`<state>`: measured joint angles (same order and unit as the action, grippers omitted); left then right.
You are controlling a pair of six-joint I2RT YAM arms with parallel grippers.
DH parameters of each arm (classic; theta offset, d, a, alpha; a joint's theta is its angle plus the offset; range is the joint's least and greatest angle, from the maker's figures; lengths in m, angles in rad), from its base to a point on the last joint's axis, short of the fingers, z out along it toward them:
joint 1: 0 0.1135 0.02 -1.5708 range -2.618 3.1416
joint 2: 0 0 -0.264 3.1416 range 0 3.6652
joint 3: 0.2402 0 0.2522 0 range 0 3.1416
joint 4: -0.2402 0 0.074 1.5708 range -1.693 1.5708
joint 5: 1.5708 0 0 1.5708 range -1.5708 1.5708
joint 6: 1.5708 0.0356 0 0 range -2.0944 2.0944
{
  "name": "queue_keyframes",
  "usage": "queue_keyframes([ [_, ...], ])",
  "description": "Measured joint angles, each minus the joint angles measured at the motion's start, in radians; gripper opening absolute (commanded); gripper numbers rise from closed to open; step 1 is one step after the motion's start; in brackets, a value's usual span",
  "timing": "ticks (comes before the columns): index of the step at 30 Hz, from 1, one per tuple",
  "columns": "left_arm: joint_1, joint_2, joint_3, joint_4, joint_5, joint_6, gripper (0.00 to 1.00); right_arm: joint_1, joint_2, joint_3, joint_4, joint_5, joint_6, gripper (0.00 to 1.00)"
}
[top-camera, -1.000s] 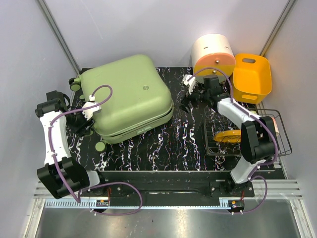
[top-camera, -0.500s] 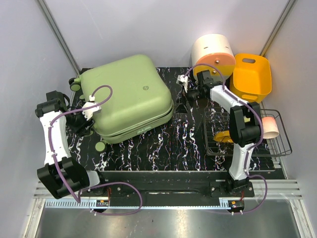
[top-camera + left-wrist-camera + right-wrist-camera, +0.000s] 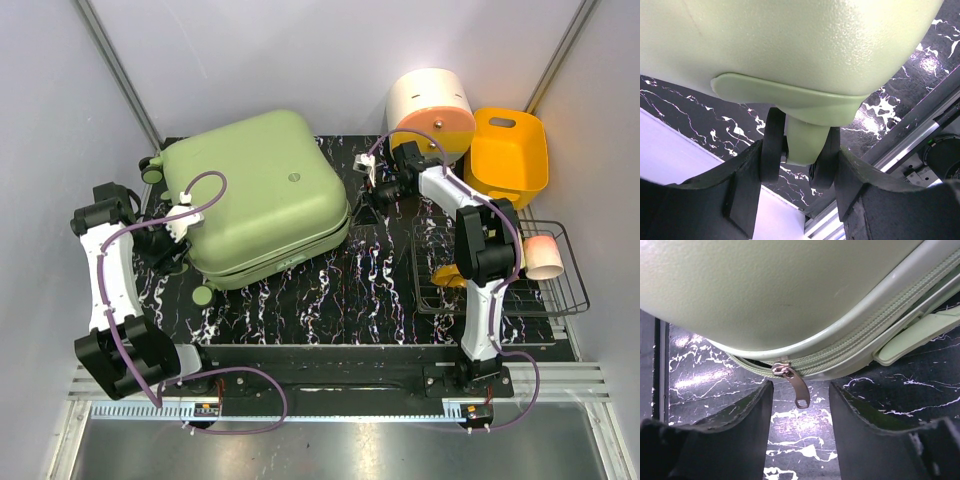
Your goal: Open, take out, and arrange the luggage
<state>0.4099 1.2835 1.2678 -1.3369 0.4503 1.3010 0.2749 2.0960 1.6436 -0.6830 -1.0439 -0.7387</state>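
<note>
The luggage (image 3: 255,195), lying flat on the left of the desk (image 3: 340,290), is judged stiff, bulky and slippery-shelled, so a moulded stub (image 3: 805,131) is pinched by the left tool (image 3: 799,152) while the zip pull (image 3: 797,386) is bracketed, untouched, by the spread right tool (image 3: 800,396).

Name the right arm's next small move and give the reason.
Probably ease the right gripper forward and close its fingers on the metal zipper pull: it dangles between the open fingers, ungripped, and the pale green hard-shell suitcase lies closed.
</note>
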Motion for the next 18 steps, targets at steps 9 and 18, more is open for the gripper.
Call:
queue_keyframes([
  [9,0.000,0.002,0.002,-0.002,0.001,0.000,0.31,0.000,0.001,0.006,-0.051,-0.012,-0.050,0.00],
  [18,0.001,0.002,0.002,-0.002,0.002,-0.001,0.32,-0.008,-0.055,-0.057,0.013,0.014,-0.016,0.00],
])
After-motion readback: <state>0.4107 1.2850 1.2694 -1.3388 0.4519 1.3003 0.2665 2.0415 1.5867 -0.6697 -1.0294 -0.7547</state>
